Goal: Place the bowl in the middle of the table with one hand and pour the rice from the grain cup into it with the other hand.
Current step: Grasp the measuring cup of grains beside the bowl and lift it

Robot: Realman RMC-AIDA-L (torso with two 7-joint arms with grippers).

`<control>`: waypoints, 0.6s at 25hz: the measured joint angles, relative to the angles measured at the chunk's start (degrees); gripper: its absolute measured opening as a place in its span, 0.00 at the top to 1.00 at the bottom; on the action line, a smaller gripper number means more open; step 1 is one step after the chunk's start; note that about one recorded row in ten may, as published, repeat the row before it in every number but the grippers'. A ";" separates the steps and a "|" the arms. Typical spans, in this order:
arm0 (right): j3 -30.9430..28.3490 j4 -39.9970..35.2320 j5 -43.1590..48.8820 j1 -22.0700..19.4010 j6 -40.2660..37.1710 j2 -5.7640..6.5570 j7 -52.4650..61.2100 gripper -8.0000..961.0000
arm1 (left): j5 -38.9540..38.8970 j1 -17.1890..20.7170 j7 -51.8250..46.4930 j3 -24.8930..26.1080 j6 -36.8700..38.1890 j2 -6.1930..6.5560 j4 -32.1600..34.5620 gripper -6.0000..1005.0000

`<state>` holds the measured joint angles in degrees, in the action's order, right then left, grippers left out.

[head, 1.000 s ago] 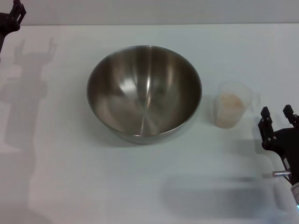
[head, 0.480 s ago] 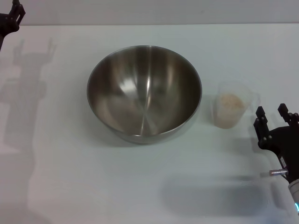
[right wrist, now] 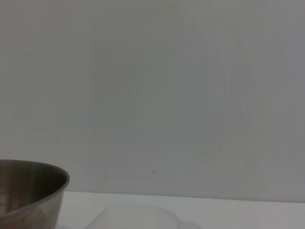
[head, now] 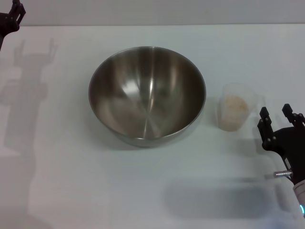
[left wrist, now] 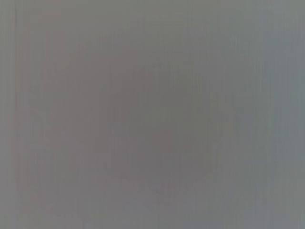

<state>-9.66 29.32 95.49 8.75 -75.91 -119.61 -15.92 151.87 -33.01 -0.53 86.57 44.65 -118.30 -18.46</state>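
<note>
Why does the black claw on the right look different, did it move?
Yes. The right gripper has crept toward the grain cup on the table, which stayed put. It is beside the cup, fingers open, not touching.

I see bare worktop between my right gripper and the grain cup; the bowl blocks its far side.

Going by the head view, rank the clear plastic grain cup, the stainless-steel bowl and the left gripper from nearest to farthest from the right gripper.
From the open right gripper, at the table's right edge:
1. The small clear plastic grain cup holding rice, just to its left, untouched.
2. The large round stainless-steel bowl, mid-table, beyond the cup.
3. The black left gripper, far-left corner, across the whole table.
</note>
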 joint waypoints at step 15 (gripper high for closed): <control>-0.25 -1.18 -0.31 1.15 2.13 0.00 1.51 0.48 | 0.12 -0.21 0.00 0.00 0.36 0.01 -0.71 0.16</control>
<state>-9.92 28.14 95.18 9.91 -73.77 -119.61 -14.41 151.99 -33.22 -0.53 86.57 45.01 -118.29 -19.17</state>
